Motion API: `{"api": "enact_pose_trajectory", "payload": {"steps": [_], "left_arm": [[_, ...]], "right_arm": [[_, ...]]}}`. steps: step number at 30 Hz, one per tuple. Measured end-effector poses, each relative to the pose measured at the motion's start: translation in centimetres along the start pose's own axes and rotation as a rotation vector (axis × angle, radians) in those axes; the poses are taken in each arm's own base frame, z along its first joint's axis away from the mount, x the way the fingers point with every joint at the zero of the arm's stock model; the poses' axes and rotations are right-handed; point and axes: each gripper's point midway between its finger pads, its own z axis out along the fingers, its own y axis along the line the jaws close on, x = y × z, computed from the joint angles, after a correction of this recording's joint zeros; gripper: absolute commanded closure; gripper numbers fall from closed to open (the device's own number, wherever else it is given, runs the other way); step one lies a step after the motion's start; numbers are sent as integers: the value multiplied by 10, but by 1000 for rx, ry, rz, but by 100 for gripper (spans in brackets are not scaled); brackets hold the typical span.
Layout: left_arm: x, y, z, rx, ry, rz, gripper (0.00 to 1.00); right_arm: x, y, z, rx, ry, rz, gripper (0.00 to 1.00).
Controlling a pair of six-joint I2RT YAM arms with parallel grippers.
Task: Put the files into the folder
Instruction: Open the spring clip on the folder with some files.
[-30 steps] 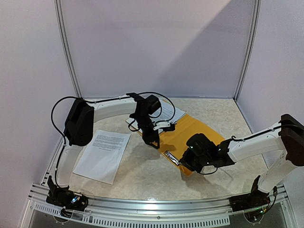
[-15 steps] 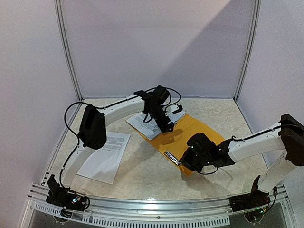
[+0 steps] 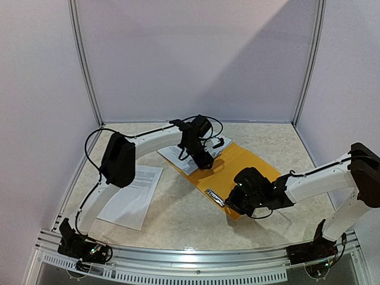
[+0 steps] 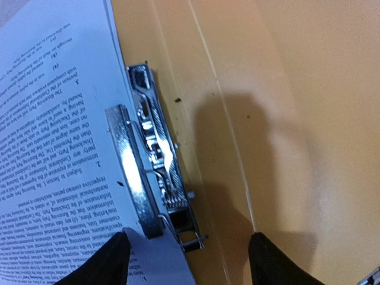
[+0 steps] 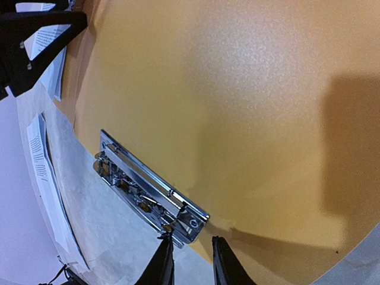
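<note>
I'm working both arms over the folder point(image 3: 249, 163), which is lying open and flat on the table point(image 3: 178, 222), roughly mid-table, its yellow inside facing up.

L pincer point(image 4: 190, 261): I'm holding it low over the folder's far-left part, pointing down. The jaws are standing wide, w/ nothing between them but the yellow sheet of the folder, the edge of some paper and the end of a metal clip point(image 4: 151, 178). The L fingers point(image 4: 113, 264) are showing dark at the bottom of the wrist view, one over paper, the other over bare yellow. A printed sheet point(image 4: 53, 148) is lying on the folder beside that clip, its edge running along it; the clip's shiny bar is sitting on the sheet's margin. From the top view that sheet point(image 3: 181, 155) is lying on the folder's far-left part, within its edge.

R pincer point(image 5: 190, 264): I'm keeping it down at the folder's near-left edge, jaws narrow, just a slim gap. The tips are sitting right at the end of a second metal clip point(image 5: 151, 190), which is lying along that edge. Can't tell if I'm pinching anything there or only pressing nearby.

Another printed sheet point(image 3: 127, 196) is lying flat on the table to the L, well apart from the folder, partly under my L arm's elbow in the top view.
</note>
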Motion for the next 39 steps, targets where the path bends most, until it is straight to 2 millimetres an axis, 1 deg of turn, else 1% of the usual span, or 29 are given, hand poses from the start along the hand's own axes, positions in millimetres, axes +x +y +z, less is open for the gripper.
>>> {"api": "enact_pose_trajectory", "payload": {"steps": [4,6,10,13,16,19,21,22,25,30,35,39], "left_arm": [[11,-5,-14,38,33,-6,40],[16,-7,-28,57,44,-10,44],[23,-3,-60,70,40,-16,49],[29,-6,-72,101,35,-23,49],[39,-21,-67,163,53,-19,45],[64,-45,-53,233,114,4,38],[81,-61,-45,264,160,36,38],[78,-64,-47,263,153,53,39],[73,-70,-48,252,144,93,49],[63,-70,-46,238,131,102,60],[53,-69,-48,205,115,118,62],[50,-80,-46,181,128,154,67]], "right_arm": [[0,1,-2,-4,-1,-2,77],[-1,4,-4,-16,0,-3,76],[1,11,-6,-44,12,-6,76],[2,16,-6,-65,20,-5,76],[5,18,-4,-72,36,-12,76],[8,16,0,-63,48,-20,76],[9,15,1,-60,56,-20,76],[9,15,1,-63,59,-19,76],[9,22,1,-92,65,-13,77],[12,24,6,-124,76,3,80],[13,22,10,-119,83,21,82],[12,20,10,-111,83,37,82]]}}
